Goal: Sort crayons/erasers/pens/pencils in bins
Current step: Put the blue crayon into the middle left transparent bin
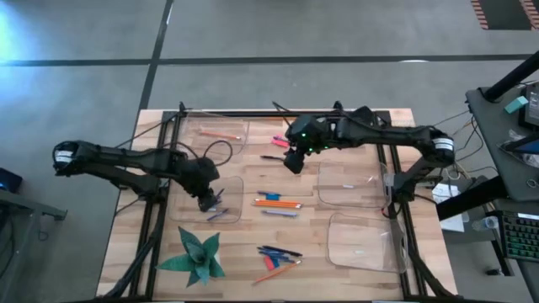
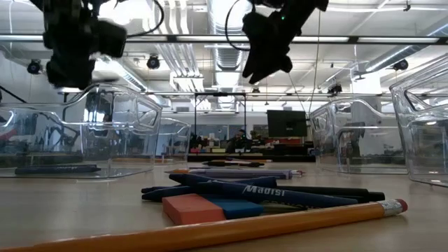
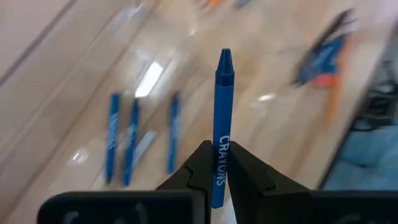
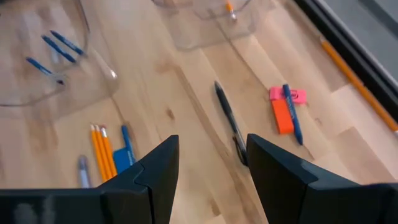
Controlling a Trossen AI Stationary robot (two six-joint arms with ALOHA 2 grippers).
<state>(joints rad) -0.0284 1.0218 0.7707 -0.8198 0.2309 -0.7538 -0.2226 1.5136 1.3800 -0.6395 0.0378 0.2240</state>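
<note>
My left gripper is shut on a blue crayon and hangs over the middle-left bin, where three blue crayons lie flat. My right gripper is open in the air above a black pen that lies on the table's far middle. Beside the pen lie a pink eraser, an orange block and another blue crayon. Orange pencils lie at the table's centre. In the low view, my left gripper and right gripper both hang high. My left gripper pinches the crayon's back half between its two fingers. The crayon lies along the fingers, and its pointed tip sticks out past their ends. The fingers slant down over the bin. The crayon is clear of the bin and the table.
The far-left bin holds a pencil. Two more clear bins stand at the right and the near right. A green leafy plant stands near the front left. A pile of pens, erasers and a pencil lies near the front middle.
</note>
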